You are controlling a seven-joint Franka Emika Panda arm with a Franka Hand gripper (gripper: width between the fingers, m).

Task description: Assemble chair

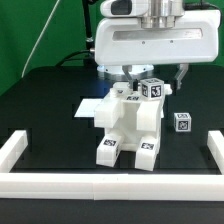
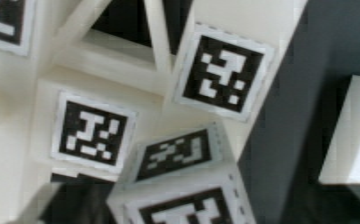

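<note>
Worryingly, the gripper (image 1: 154, 80) hung over the chair (image 1: 135, 125), its grip wide open; a skewed push could topple it.

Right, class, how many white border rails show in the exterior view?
3: the left rail and right rail, by the exterior view's sides, and the front rail. Another may be hidden behind.

Black table (image 1: 45, 120) under everything | white rails (image 1: 110, 186) along front edge and both sides, corners joined | thin flat marker board (image 1: 88, 108) lying on table, partly hidden | green backdrop (image 1: 45, 30) behind table
</note>
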